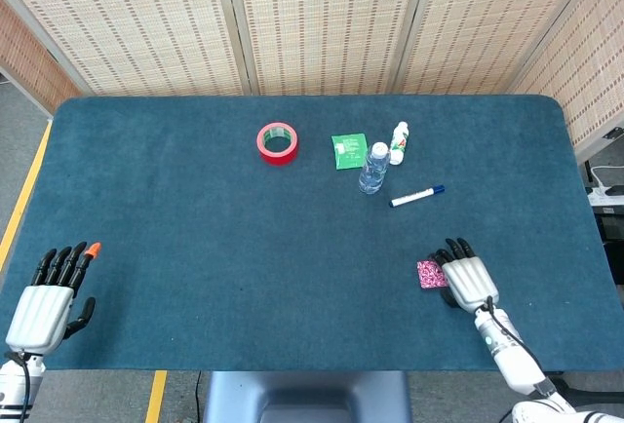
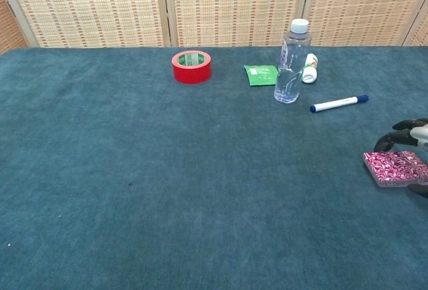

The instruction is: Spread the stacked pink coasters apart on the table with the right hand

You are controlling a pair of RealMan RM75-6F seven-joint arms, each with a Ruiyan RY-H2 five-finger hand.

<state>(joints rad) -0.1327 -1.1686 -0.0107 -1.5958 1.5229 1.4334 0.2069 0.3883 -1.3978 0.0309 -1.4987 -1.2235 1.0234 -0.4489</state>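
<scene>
Evidently thin, light and stiff, the pink coasters (image 2: 395, 167) sit stacked right of the table's middle, where our right hand (image 1: 468, 278), fingers extended and slightly spread, should close its fingers and thumb around them to grip them.

Table (image 1: 195, 228): dark teal felt-like cover, rounded far corners. Behind it, folding screen (image 1: 322, 23) of woven beige panels in pale frames spans the full width. Floor (image 1: 19, 121): grey, with yellow line (image 1: 24, 199) along the table's left side. Light even, no hard shadows.
</scene>
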